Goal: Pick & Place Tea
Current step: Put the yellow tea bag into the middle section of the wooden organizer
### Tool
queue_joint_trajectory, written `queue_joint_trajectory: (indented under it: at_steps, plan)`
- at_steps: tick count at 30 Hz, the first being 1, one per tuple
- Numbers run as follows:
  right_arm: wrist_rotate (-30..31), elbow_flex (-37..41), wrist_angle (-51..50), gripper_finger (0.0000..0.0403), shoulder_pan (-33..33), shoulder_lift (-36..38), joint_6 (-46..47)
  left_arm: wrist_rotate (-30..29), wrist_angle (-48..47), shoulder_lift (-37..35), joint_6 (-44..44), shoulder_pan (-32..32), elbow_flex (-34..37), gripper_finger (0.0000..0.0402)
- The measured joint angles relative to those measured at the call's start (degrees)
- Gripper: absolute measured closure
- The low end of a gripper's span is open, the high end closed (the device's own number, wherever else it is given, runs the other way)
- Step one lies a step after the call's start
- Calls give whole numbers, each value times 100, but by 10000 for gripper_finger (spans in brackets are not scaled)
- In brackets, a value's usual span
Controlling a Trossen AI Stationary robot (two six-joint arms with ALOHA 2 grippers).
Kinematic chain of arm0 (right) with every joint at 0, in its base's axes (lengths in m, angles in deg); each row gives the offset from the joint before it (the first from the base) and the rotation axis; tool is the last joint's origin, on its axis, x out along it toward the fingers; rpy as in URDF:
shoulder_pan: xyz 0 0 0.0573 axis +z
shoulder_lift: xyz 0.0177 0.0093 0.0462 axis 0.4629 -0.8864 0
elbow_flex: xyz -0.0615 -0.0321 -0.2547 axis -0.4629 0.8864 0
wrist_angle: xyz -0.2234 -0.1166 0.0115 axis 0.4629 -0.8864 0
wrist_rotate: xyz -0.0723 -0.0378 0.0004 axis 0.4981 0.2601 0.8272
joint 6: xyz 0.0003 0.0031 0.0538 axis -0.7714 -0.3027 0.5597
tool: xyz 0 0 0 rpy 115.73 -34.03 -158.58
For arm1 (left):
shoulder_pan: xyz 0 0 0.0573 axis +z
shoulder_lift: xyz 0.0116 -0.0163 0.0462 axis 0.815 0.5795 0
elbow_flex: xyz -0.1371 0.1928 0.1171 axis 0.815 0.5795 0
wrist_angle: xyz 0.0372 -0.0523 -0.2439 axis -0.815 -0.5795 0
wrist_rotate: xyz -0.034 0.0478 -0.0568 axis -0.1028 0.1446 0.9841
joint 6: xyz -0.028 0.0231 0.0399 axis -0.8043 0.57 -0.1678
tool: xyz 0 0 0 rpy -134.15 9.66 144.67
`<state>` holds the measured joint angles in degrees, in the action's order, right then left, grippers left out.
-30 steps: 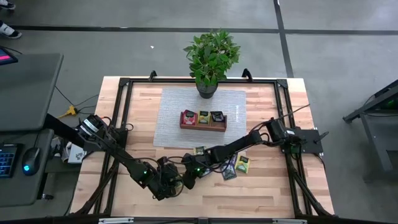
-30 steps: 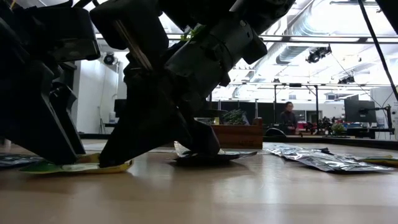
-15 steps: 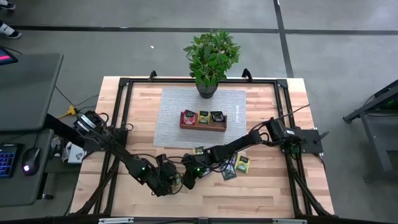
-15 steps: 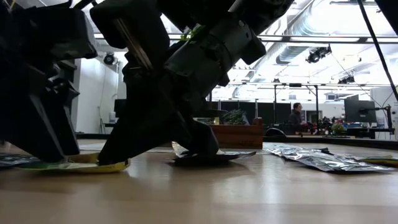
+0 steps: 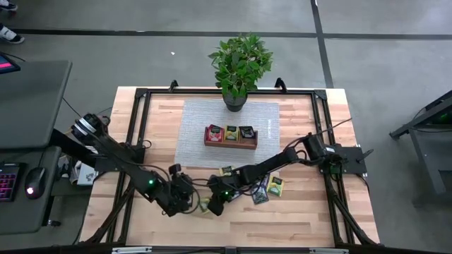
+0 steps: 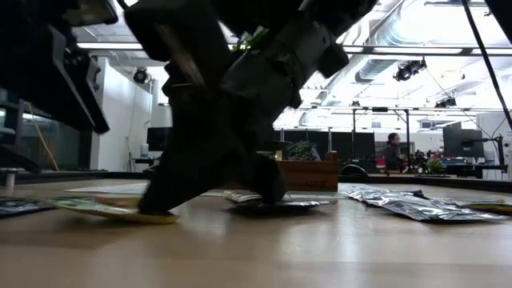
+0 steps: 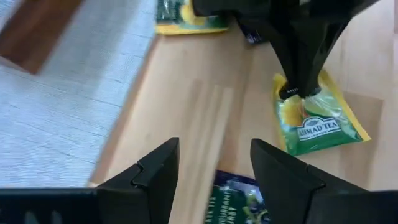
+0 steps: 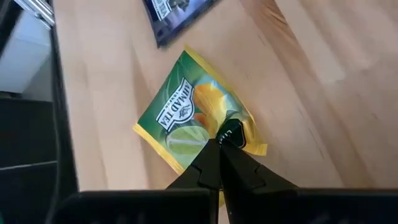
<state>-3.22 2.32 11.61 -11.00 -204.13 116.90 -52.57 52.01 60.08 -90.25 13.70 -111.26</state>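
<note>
Wood table (image 5: 296,219), high view: left gripper (image 5: 185,201) had risen. Low view: yellow sachet (image 6: 120,210) lay flat. Left wrist: fingers spread, empty. Right wrist: right gripper (image 8: 225,144) clenched on sachet corner; pick underway.

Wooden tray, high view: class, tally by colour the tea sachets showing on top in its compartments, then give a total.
Red sachet: 1
Yellow-green sachet: 1
Dark sachet: 1
Total: 3 in the wooden tray; any beneath are hidden. Not counted: the loose sachet pinched by the right end effector.
</note>
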Motion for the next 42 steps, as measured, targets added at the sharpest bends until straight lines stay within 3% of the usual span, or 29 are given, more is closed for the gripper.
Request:
queue_joint_trajectory:
  at_steps: [9, 18, 27, 31, 42]
  plan:
    - [554, 12, -915, 402, -48, 582, -669, -476, -1391, -671, -356, 0, -5, 207]
    - [1247, -205, -1650, 402, -44, 1078, -1531, -569, -1999, -911, -401, -2, -12, 207]
    - [3090, -1572, -4411, 402, -48, 1131, -3471, -434, -1701, -909, -749, -4, 358, 207]
    - [3910, -1887, -5072, 402, -118, 1131, -4410, -477, -1547, -923, -1078, -151, 576, 207]
    - [4721, -1853, -5790, 402, -711, 1133, -6070, -1373, -889, -1328, -2183, -752, 1176, 207]
